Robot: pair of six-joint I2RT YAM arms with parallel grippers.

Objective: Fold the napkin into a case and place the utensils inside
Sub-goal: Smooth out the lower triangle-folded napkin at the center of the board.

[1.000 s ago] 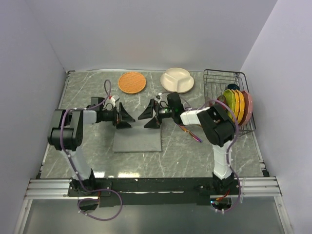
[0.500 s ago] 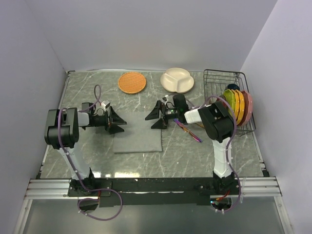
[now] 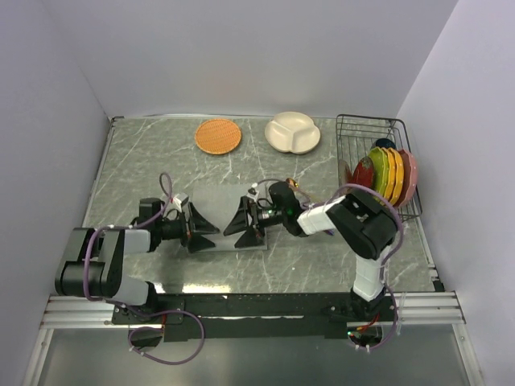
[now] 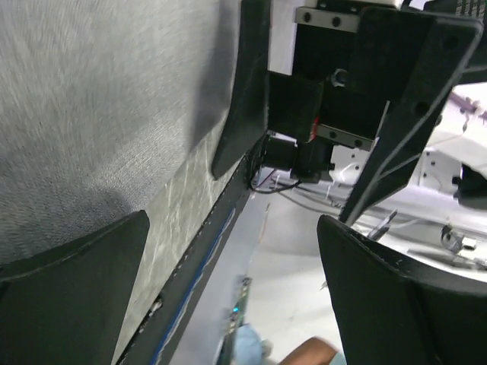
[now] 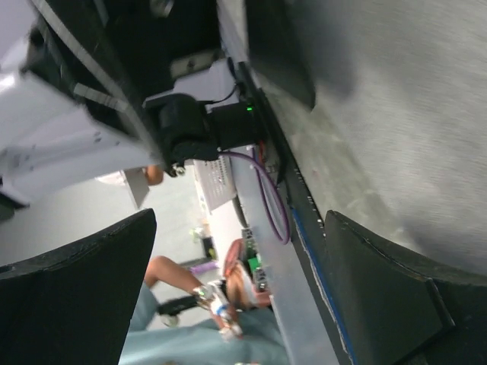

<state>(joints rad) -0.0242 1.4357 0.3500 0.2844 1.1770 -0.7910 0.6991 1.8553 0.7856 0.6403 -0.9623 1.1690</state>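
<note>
Grey napkin (image 3: 224, 201): flat, unfolded, centre frame on the worktop (image 3: 145, 161).
Changed: both arms dropped from its far edge to its near edge.
Left fingers (image 3: 203, 221): spread wide, empty.
Right fingers (image 3: 241, 219): likewise.
Meaning: first fold probably imminent.

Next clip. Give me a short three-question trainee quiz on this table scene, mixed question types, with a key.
1. True or false: the left tool and the right tool both stand open over the grey napkin.
2. What lies left of the cream divided plate at the far edge? A. orange woven mat B. blue mug C. glass jar
3. Fill in: the coloured plates stand on edge in the ___.
Key: 1 true; 2 A; 3 wire rack.
</note>
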